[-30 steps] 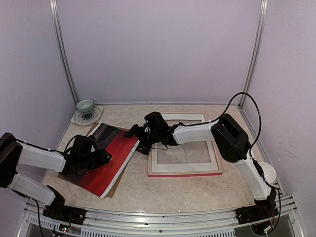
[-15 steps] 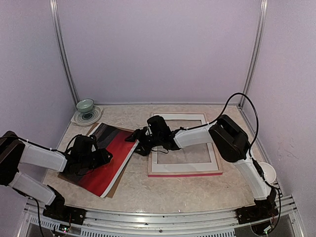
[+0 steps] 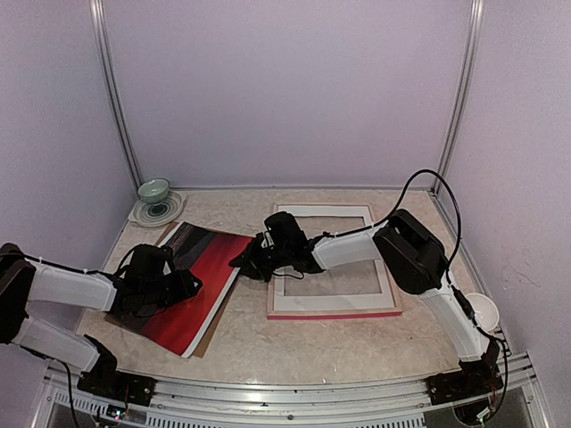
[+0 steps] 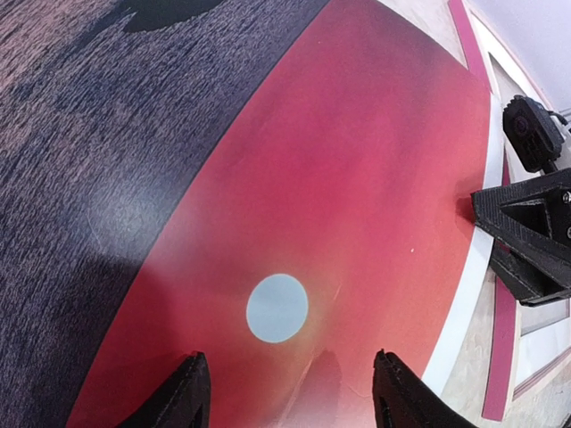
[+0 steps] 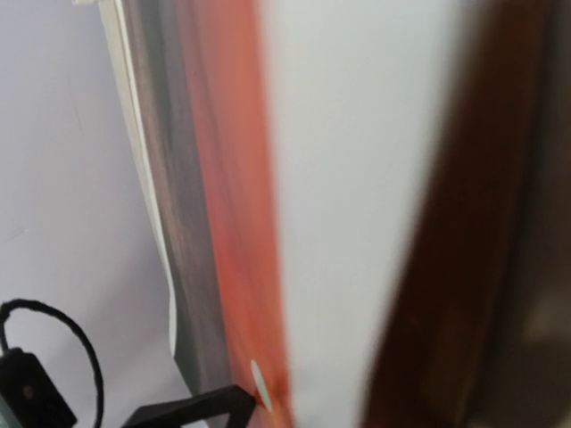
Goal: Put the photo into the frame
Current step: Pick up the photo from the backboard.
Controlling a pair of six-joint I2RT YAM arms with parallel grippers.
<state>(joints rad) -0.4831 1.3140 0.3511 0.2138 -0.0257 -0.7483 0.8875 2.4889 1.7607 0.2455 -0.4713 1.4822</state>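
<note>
right gripper (image 3: 239, 260) slides onto the photo (image 3: 201, 294) edge for the pickup, jaws narrowing, hold i cannot tell; left gripper (image 4: 290, 379) gapes over it, next should be a lift toward the frame (image 3: 335, 314).

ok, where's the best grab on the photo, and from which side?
Probably the long edge facing the frame, coming in low from the frame side. The photo is a thin sheet flat on the backing board, so only an edge can be pinched; the right gripper sits at that one.
</note>
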